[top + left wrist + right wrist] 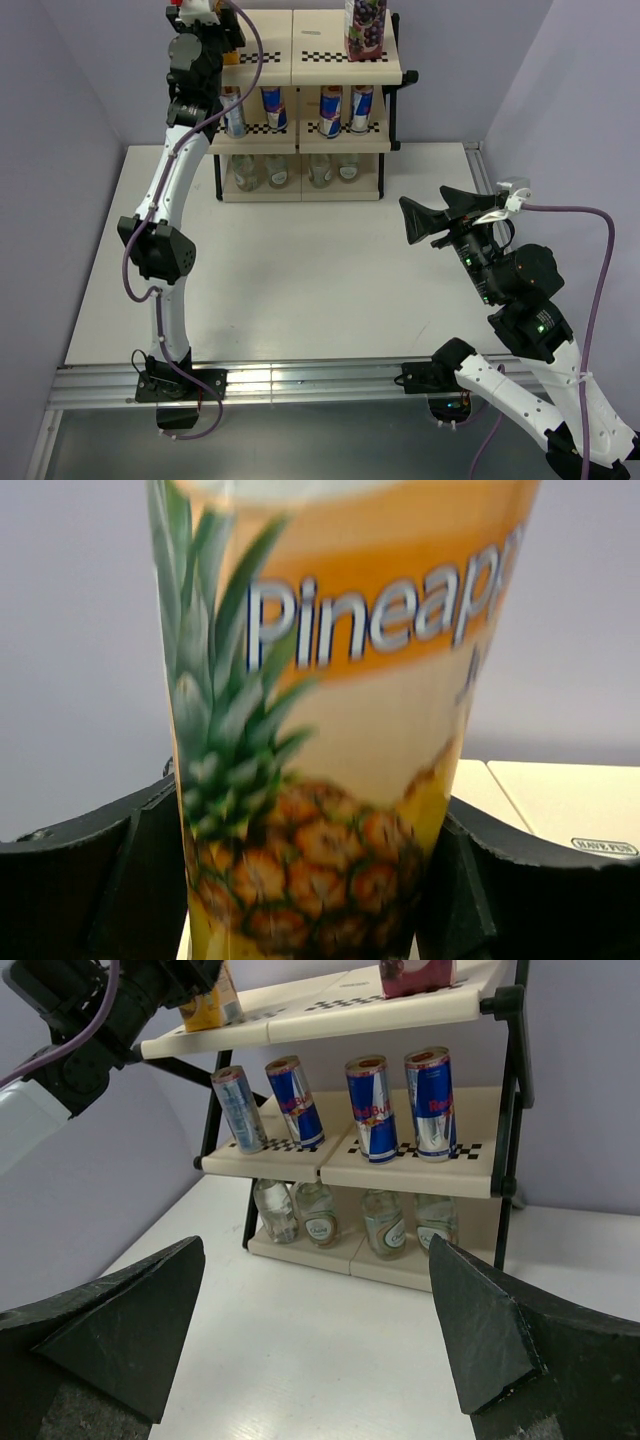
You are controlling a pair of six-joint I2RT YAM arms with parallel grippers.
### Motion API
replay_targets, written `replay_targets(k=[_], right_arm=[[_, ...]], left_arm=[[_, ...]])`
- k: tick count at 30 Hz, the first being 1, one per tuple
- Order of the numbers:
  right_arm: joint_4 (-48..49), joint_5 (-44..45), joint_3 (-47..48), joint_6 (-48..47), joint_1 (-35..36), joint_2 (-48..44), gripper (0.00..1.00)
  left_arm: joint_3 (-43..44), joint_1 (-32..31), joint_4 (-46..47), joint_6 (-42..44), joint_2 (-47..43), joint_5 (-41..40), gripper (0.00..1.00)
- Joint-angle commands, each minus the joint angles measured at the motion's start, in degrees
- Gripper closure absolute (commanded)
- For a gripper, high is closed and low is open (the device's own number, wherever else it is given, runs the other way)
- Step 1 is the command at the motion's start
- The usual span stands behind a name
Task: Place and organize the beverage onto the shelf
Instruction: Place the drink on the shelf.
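Observation:
The shelf (pixel 318 62) stands at the table's back; it also shows in the right wrist view (pixel 300 1022). Its middle tier holds several cans (pixel 273 108) (pixel 369 1107), its bottom tier several bottles (pixel 278 171) (pixel 317 1214). The purple grape carton (pixel 365 27) (pixel 415 975) stands on the top tier's right half. My left gripper (pixel 197 14) (pixel 310 880) is opening around the yellow pineapple carton (pixel 330 730) (pixel 212 1004), upright at the top tier's left end. My right gripper (pixel 436 212) (pixel 315 1340) is open and empty above the table, right of the shelf's front.
The white table (pixel 300 280) stretches in front of the shelf. Purple walls close in at the back and both sides. A metal rail (pixel 300 380) runs along the near edge by the arm bases.

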Motion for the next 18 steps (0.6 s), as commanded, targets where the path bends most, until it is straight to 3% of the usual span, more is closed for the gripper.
replay_targets(k=[1, 10, 16, 18], right_arm=[[2.87, -0.19, -0.32, 0.02, 0.08, 0.16, 0.00], [2.87, -0.02, -0.58, -0.07, 0.08, -0.28, 0.00], [2.61, -0.19, -0.59, -0.07, 0.08, -0.02, 0.00], [2.52, -0.54, -0.41, -0.07, 0.08, -0.01, 0.00]], left_arm=[[-0.88, 0.13, -7.84, 0.53, 1.83, -1.09, 0.25], [-2.98, 0.13, -7.41, 2.03, 1.30, -1.53, 0.24], [-6.50, 0.13, -6.09, 1.59, -1.07, -3.10, 0.06], [-6.59, 0.13, -6.27, 1.59, -1.51, -3.46, 0.05]])
